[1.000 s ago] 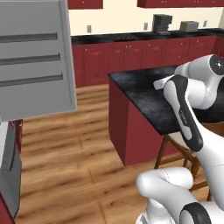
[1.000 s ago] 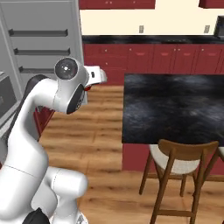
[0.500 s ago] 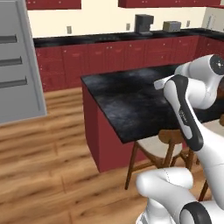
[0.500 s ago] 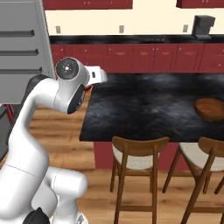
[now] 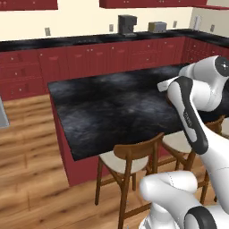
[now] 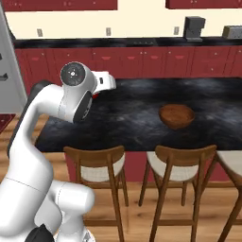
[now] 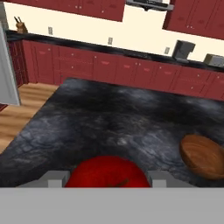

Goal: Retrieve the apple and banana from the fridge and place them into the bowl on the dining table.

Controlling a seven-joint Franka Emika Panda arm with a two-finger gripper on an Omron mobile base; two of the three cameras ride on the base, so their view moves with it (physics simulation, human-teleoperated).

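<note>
We carry the apple (image 7: 108, 172) clamped between the fingers of the gripper (image 7: 107, 178) above the dining table (image 7: 109, 122), the bowl (image 7: 204, 155) ahead to the right; it seems firm, smooth, round, so gripping across its widest part is safest.

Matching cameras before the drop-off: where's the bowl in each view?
Left base view: I cannot find it; the arm covers the right part of the dining table.
Right base view: the bowl sits right of centre on the table, behind the middle chair.
Hand view: the bowl is at the lower right, right of the apple between the jaws.
Shared landmark: the coffee machine on the back counter.
</note>
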